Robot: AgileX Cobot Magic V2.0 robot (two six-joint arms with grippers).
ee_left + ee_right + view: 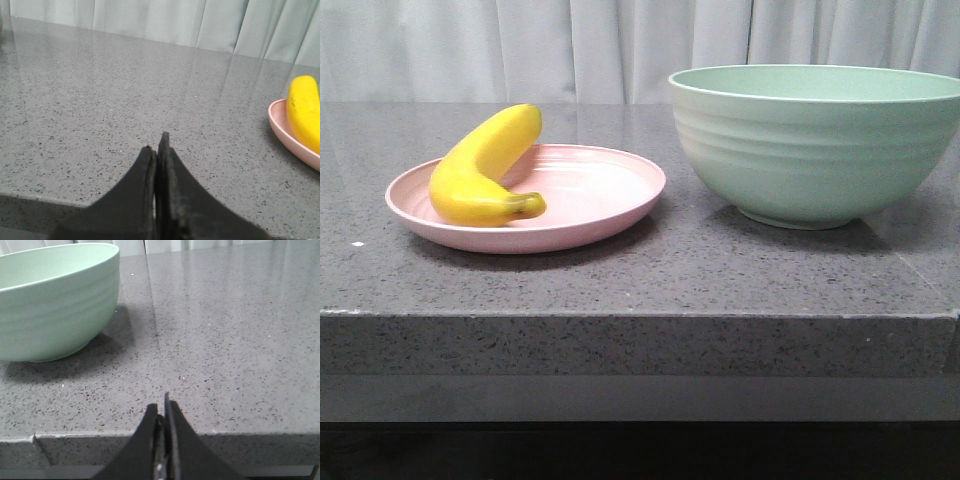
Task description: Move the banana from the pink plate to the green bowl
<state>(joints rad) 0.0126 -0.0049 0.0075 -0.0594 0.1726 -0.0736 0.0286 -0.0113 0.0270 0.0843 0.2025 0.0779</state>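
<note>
The yellow banana [480, 170] lies on the left side of the pink plate [600, 190], its stem tip toward the front. The green bowl [815, 140] stands upright and empty to the right of the plate. No gripper shows in the front view. In the left wrist view my left gripper [157, 142] is shut and empty near the counter's front edge, with the banana [304, 112] and the plate's rim [285, 130] off to one side. In the right wrist view my right gripper [161, 405] is shut and empty at the counter's front edge, apart from the bowl [55, 305].
Everything sits on a speckled grey stone counter [650, 280] with a thick front edge. A pale curtain [620, 45] hangs behind it.
</note>
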